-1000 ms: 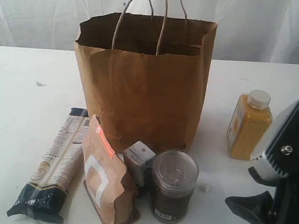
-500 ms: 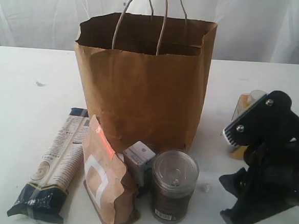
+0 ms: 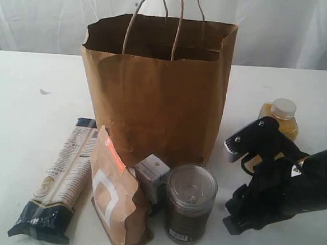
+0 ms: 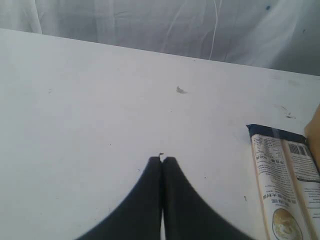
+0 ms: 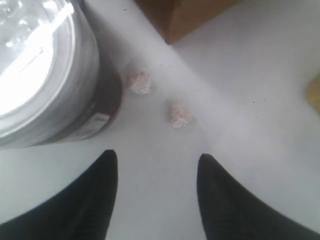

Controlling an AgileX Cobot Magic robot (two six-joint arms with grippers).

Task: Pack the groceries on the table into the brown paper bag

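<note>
The brown paper bag (image 3: pixel 154 88) stands open at the middle of the table (image 3: pixel 31 91). In front of it lie the long pasta packet (image 3: pixel 58 182), the brown-orange pouch (image 3: pixel 116 197), the small white-blue carton (image 3: pixel 151 175) and the pull-tab can (image 3: pixel 190 203). The yellow juice bottle (image 3: pixel 280 116) stands to the right, its lower part hidden behind my right arm. My right gripper (image 3: pixel 234 216) (image 5: pixel 157 160) is open and empty, low over the table just right of the can (image 5: pixel 45 75). My left gripper (image 4: pixel 163 160) is shut over bare table, left of the pasta packet (image 4: pixel 285 185).
Two small pinkish crumbs (image 5: pixel 139 81) (image 5: pixel 180 115) lie on the table between the can and the bag's corner (image 5: pixel 190 15). A small scrap (image 4: pixel 180 90) lies on the table's left part. A white curtain (image 3: pixel 282 30) hangs behind the table.
My right arm has swung in from the right edge, leftward and down toward the can, and now covers the bottle's lower part. Nothing else has moved.
</note>
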